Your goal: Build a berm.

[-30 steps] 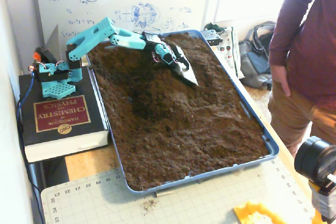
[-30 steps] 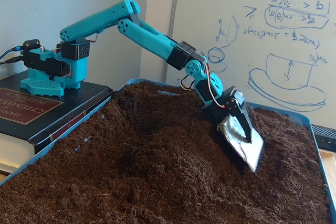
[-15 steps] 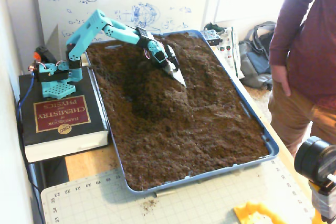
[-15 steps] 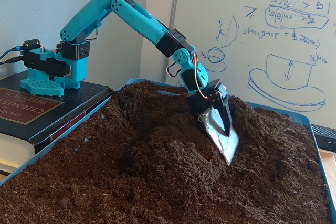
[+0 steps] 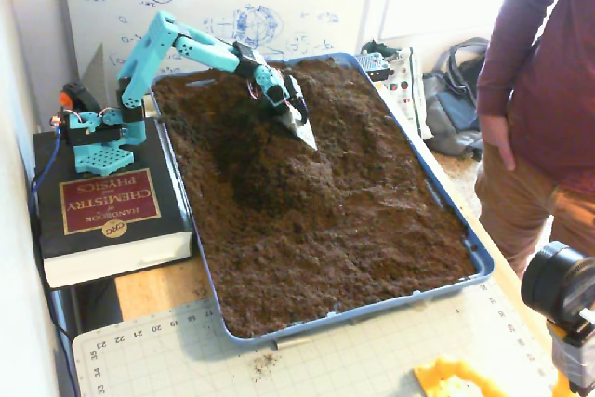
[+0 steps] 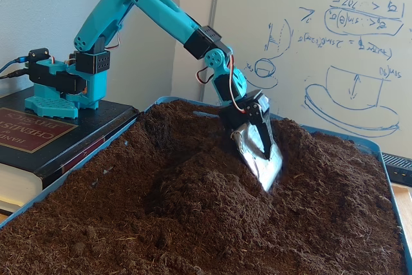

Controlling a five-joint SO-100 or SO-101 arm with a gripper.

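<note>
A blue tray (image 5: pixel 484 265) holds loose dark brown soil. The berm (image 5: pixel 358 132) is a raised hump of soil in the tray's far half, seen as a mound (image 6: pixel 318 159) in the low fixed view. A darker scooped hollow (image 5: pixel 246 174) lies on its left. My teal arm reaches from its base on a book to the hump's right flank. The gripper (image 5: pixel 303 133) carries a silver scoop blade (image 6: pixel 261 159) with a black finger lying flat against it, and the blade's tip is dug into the soil at the hump's edge (image 6: pixel 269 183).
The arm's base stands on a thick red-and-black book (image 5: pixel 104 216) left of the tray. A person (image 5: pixel 544 90) stands at the right. A camera (image 5: pixel 561 293), a yellow object (image 5: pixel 454 380) and a cutting mat (image 5: pixel 363 360) lie in front. A whiteboard stands behind.
The arm has folded back toward its base, and the scoop has slid left and nearer the base across the soil, from right of the hump to its right flank.
</note>
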